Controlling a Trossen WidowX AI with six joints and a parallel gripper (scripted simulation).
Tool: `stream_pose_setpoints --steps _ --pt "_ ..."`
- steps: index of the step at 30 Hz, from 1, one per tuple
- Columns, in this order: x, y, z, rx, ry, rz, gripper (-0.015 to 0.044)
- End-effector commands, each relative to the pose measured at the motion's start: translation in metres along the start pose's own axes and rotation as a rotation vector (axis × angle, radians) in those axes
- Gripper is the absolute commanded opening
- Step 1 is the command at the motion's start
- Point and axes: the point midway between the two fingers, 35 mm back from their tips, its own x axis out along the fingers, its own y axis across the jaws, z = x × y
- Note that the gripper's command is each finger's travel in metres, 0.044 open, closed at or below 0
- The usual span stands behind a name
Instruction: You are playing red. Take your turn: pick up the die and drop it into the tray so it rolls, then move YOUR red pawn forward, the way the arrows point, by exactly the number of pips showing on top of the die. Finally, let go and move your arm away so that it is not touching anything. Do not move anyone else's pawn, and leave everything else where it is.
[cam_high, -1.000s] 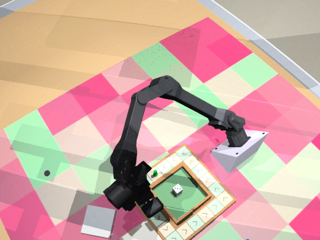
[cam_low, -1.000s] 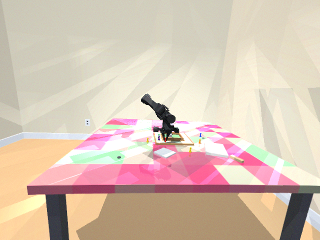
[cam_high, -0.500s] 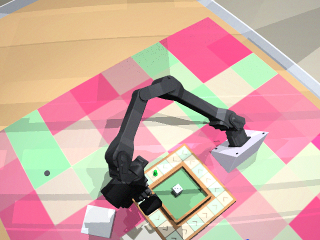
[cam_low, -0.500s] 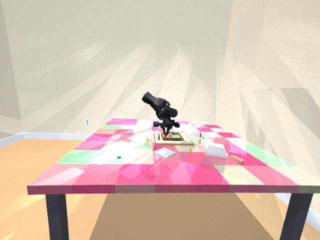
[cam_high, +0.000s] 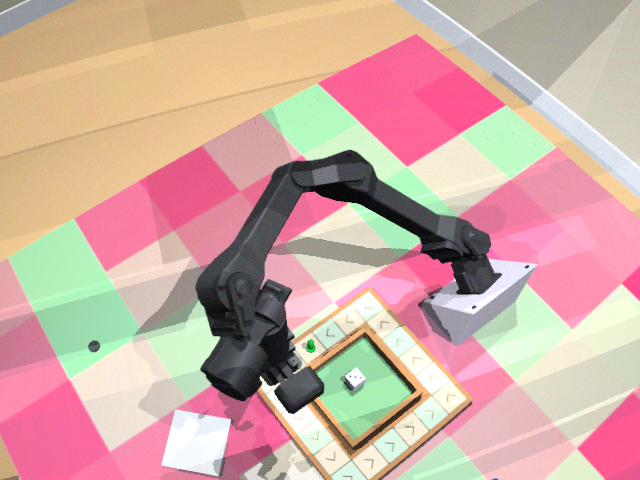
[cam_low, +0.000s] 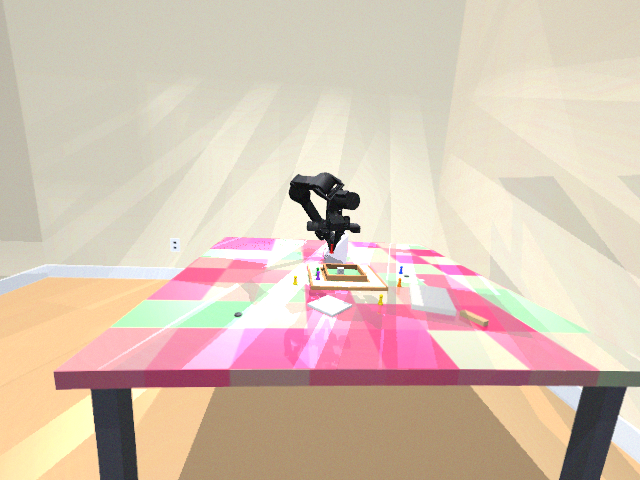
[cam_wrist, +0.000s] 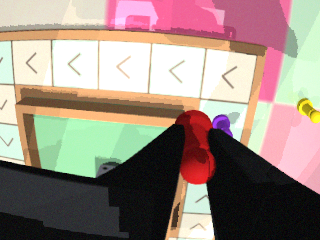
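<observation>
My gripper (cam_low: 331, 246) (cam_wrist: 194, 137) is shut on the red pawn (cam_wrist: 198, 165) and holds it above the board (cam_high: 449, 396) (cam_low: 348, 288) (cam_wrist: 125, 65). In the wrist view the pawn overlaps the tray's corner and the arrow track. The white die (cam_high: 355, 378) (cam_low: 340, 270) rests inside the tray (cam_high: 387, 421) (cam_low: 345, 277) (cam_wrist: 100, 103); its top seems to show three pips. The purple pawn (cam_low: 317, 275) (cam_wrist: 221, 124) stands on the track near a corner, partly behind a finger in the wrist view. The green pawn (cam_high: 310, 346) stands on another track square. In the top view the arm hides the red pawn.
Yellow pawns (cam_low: 295, 280) (cam_low: 380, 299), an orange pawn (cam_low: 399, 282) and a blue pawn (cam_low: 400, 269) stand off the board. A white tile (cam_high: 196, 443) (cam_low: 329, 305), a pale slab (cam_low: 433, 300), a wooden bar (cam_low: 474, 317) and a dark disc (cam_high: 93, 346) (cam_low: 237, 314) lie around it.
</observation>
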Motion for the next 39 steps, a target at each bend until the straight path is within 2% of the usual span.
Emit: stream_pose_setpoints --steps 1,19,25,32,39 --pt "-0.007 0.002 -0.001 0.005 0.002 0.002 0.0" --pt "0.067 0.139 -0.008 0.007 0.008 0.005 0.0" --pt "0.073 0.141 -0.008 0.007 0.008 0.005 0.0" --pt "0.102 0.14 -0.009 0.007 0.008 0.004 0.0" --pt "0.107 0.14 -0.009 0.007 0.008 0.004 0.0"
